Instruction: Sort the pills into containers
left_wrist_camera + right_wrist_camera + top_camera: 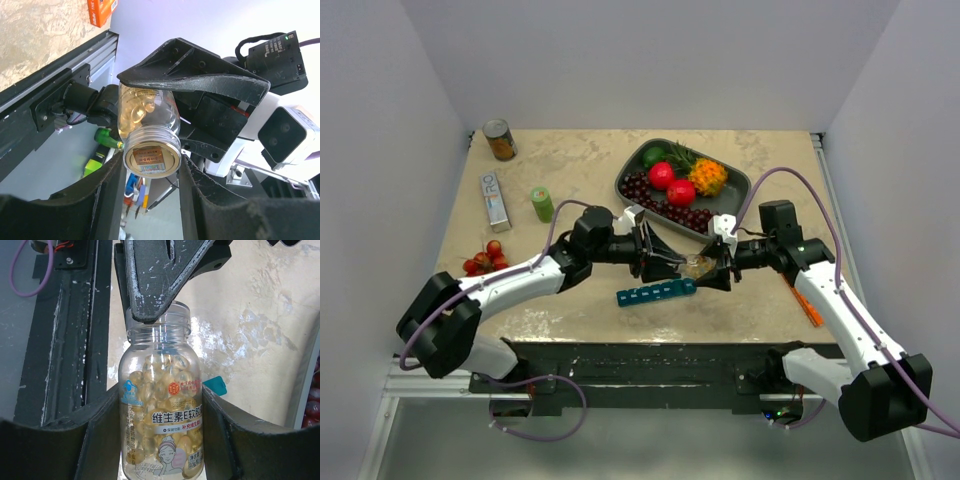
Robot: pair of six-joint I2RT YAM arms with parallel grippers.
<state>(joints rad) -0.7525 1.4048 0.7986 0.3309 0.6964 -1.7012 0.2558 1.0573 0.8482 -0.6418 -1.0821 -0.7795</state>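
Observation:
A small clear bottle (pixel 700 265) of tan-yellow pills (pixel 160 385) hangs on its side above the table between both arms. My right gripper (pixel 160 400) is shut on the bottle's labelled body. My left gripper (pixel 150 165) is shut on its cap end (pixel 152 157), one finger on each side of the gold-labelled lid. From the top view, the left gripper (pixel 665 262) and right gripper (pixel 718 268) face each other. The containers, a teal-blue organiser strip (pixel 655 293), lie on the table just below and in front; only one corner of the strip (pixel 215 386) shows in the right wrist view.
A grey fruit tray (pixel 742 184) stands behind the grippers. Loose small tomatoes lie at the left, with a green bottle (pixel 541 204), a flat box (pixel 495 198) and a can (pixel 500 140) behind them. An orange box (pixel 807 305) lies by the right arm.

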